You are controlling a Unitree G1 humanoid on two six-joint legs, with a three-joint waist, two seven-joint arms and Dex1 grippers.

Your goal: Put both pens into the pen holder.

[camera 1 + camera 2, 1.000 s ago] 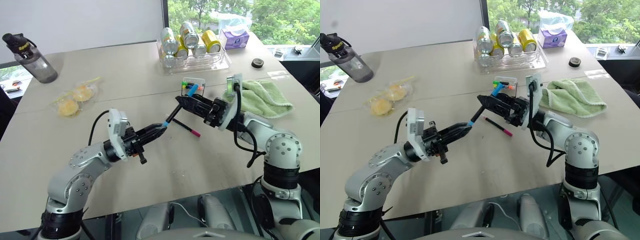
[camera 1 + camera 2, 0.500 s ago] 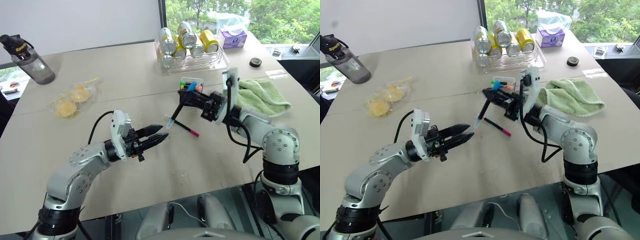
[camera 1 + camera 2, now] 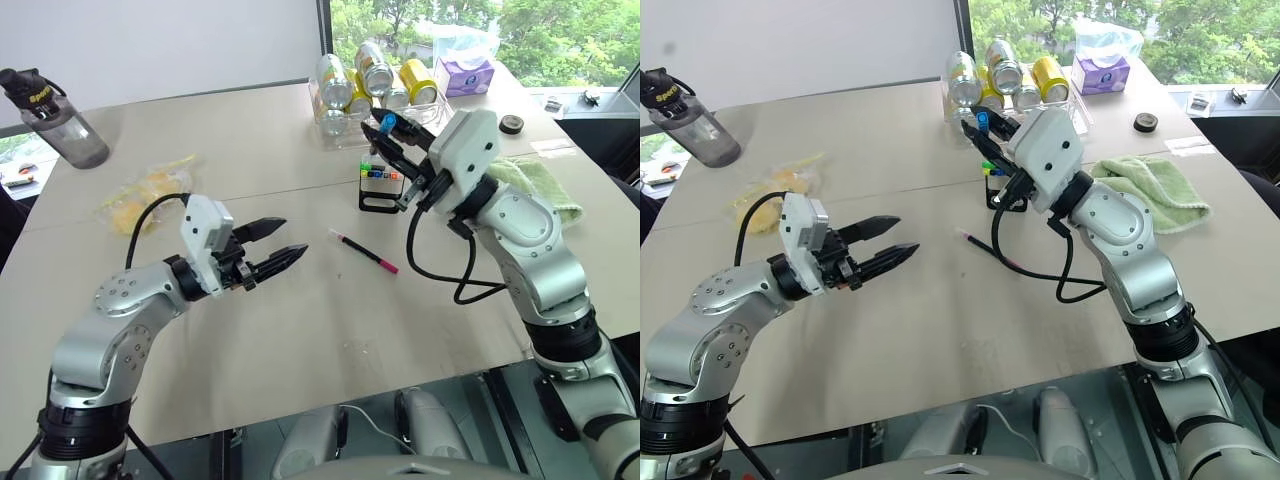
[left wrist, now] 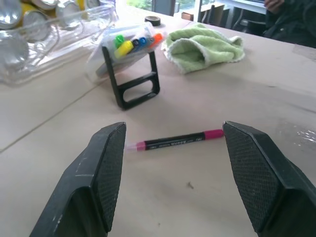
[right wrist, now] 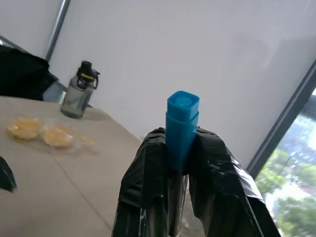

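Blue-capped pen [image 5: 181, 126] pinched in right gripper [image 3: 385, 130], above pen holder [image 3: 381, 187]

bare table [image 3: 300, 330] before pink pen [image 3: 362, 250], can tray [image 3: 400, 118] crowding pen holder [image 3: 381, 187]

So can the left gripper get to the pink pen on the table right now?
Probably yes. The left gripper is open and empty, and the pink pen lies flat on bare table straight ahead between its fingers. The pen holder stands farther back, out of the way.
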